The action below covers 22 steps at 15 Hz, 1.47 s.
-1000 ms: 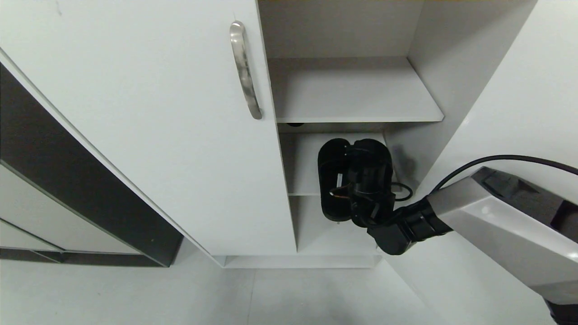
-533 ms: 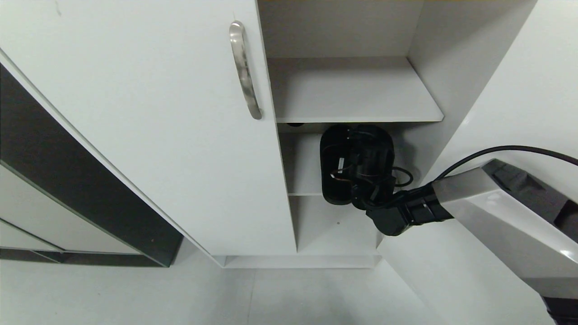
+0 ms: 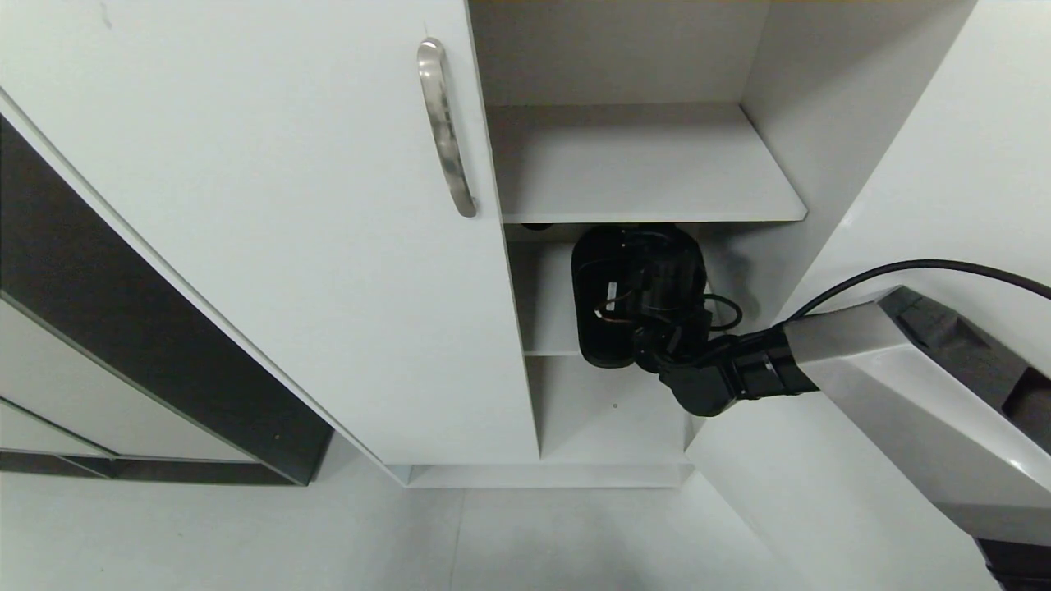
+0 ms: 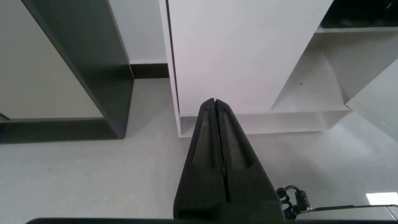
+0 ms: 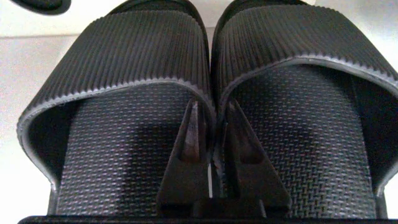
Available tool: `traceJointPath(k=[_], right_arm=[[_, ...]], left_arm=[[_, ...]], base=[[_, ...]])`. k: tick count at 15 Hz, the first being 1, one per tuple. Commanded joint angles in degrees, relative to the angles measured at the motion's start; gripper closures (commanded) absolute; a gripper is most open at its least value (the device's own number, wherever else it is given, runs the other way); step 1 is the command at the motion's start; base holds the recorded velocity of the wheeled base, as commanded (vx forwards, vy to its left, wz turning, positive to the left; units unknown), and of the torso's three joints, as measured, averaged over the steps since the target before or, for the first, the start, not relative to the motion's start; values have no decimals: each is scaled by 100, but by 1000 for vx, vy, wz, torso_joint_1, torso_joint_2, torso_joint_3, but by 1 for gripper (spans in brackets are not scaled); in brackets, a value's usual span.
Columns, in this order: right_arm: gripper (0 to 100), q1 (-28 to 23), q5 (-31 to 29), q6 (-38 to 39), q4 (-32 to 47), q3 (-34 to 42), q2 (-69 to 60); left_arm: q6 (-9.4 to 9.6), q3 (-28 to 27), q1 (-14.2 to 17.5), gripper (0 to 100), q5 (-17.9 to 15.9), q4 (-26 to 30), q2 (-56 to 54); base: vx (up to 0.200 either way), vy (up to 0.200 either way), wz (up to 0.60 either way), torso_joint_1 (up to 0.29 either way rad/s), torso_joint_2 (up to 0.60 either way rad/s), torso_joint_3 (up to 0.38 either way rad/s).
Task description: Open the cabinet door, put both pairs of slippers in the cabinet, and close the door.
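Note:
A pair of black ribbed slippers (image 3: pixel 603 304) lies side by side on the middle shelf (image 3: pixel 546 312) of the open cabinet, toes pointing inward under the upper shelf (image 3: pixel 640 164). My right gripper (image 3: pixel 657 316) reaches in from the right and is shut on the slippers. In the right wrist view its fingers (image 5: pixel 193 134) pinch the touching inner walls of the left slipper (image 5: pixel 124 118) and the right slipper (image 5: pixel 305 112); the gripper (image 5: pixel 211 109) is over the footbeds. My left gripper (image 4: pixel 214 106) is shut and empty, hanging above the floor before the cabinet base (image 4: pixel 261 121).
The left cabinet door (image 3: pixel 287 205) with its metal handle (image 3: pixel 446 127) is shut. The right door (image 3: pixel 944 189) stands swung open beside my right arm. The lowest compartment (image 3: pixel 608 410) sits under the slippers. A dark object's edge (image 5: pixel 37 5) lies farther in on the shelf.
My right gripper has carried the slippers deeper into the cabinet along the middle shelf, so their toes now sit under the upper shelf. The left arm is still.

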Motion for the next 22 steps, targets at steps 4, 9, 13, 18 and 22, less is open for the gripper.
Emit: traceJointPath(k=[4,9,13,18,22], right_arm=[[100,-17,4,10,1,-145,242],[100,-43,4,19,124,-400,383],[0,-69,4,19,142,-479,409],[0,27,-5,27,116,128,67],[0,317,-58,63,-227,1253,-803]], left_arm=[[7,0,1,100,1,0,0],[7,0,1,100,1,0,9],[16,0,1,100,-8,0,9],[7,0,1,100,-8,0,9],[25,0,1,100,-26,0,9]], base=[[0,0,0,0,0,0],[0,0,0,0,0,0],[0,0,0,0,0,0],[0,0,0,0,0,0],[0,0,0,0,0,0]])
